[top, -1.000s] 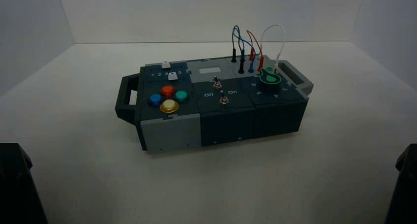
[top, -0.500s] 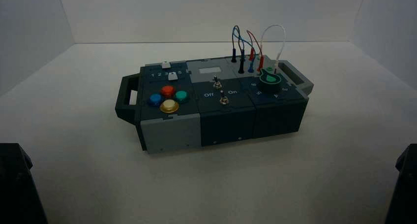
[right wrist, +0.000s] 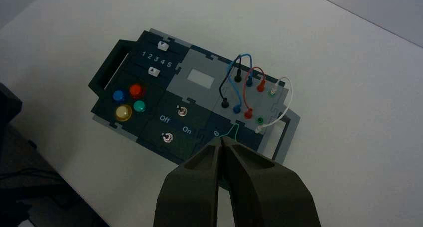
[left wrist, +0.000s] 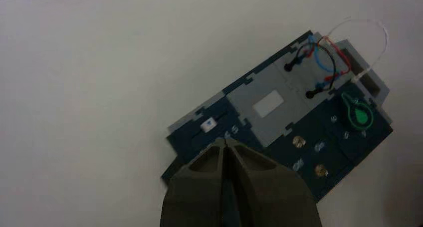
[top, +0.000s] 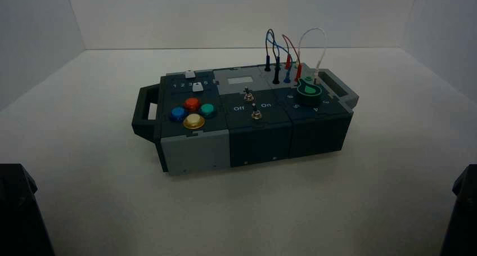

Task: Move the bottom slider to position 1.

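Bottom slider (right wrist: 154,72): small white cap on the dark panel at the box's left end, just behind the four coloured buttons; in the right wrist view it sits under the printed scale, about level with the 3 and 4.
Position 1 (right wrist: 143,54): white digit starting the "1 2 3 4 5" row between the two sliders, toward the handle end; well apart from both grippers.
Top slider (right wrist: 161,46): second white cap, on the far side of the digits.
Box (top: 194,152): stands turned on the white table (top: 281,211), black handle (top: 142,112) at its left end.
Left gripper (left wrist: 224,143): fingers pressed together, holding nothing, raised above the box and touching no part of it; in its own view it hides the bottom slider and the buttons.
Right gripper (right wrist: 222,140): fingers likewise closed and empty, raised over the knob end, covering the green knob except for a thin edge.
Arms in the high view: only dark corners show at the lower edge and a tiny dark tip at the top edge, cut off.
Hard to make out: lettering beside the knob in the high view.
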{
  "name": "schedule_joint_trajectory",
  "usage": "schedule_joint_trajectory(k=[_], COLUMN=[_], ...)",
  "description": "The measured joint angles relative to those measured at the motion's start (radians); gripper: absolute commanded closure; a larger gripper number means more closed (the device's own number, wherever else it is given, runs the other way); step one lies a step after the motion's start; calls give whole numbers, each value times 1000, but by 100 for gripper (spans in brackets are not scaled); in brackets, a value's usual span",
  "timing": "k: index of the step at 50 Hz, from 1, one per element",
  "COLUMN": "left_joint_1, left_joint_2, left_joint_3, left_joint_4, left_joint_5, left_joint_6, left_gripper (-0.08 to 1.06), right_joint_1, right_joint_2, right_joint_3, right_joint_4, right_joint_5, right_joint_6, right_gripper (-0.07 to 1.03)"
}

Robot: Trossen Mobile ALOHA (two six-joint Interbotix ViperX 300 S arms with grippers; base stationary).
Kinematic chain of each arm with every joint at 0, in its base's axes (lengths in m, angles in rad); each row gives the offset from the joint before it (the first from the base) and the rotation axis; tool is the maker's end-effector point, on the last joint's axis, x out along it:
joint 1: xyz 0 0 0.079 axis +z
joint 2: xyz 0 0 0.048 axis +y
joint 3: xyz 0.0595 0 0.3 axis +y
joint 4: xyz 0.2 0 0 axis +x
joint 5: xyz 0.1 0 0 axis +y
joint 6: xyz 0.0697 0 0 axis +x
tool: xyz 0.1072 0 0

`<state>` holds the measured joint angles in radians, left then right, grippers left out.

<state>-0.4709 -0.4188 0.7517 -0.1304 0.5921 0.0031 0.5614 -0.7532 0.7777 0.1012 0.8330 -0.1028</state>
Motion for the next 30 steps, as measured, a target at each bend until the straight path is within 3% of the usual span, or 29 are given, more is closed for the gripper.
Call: schedule_joint_trajectory(k=[4, 12, 20, 30], left_joint_1=[-11, -18, -32, -41], left_joint_2=[49, 161, 259, 359], left_joint_3=[-3, -11, -31, -52], left_joint_4=[-11, -29, -34, -44], left_joint_5=[-44, -117, -161, -173], left_joint_6=[-18, -91, -110, -160], left_gripper=[101, 101, 101, 101], right_joint_1=[-2, 0, 0, 2], right_joint_2=[2, 17, 51, 98], right_joint_3=[-2, 0, 2, 3], right_joint_4=[0, 0, 9, 14], right_joint_5=[0, 0, -32, -66], right_joint_6=[-3, -25, -60, -77], right_gripper=[98, 98, 98, 98])
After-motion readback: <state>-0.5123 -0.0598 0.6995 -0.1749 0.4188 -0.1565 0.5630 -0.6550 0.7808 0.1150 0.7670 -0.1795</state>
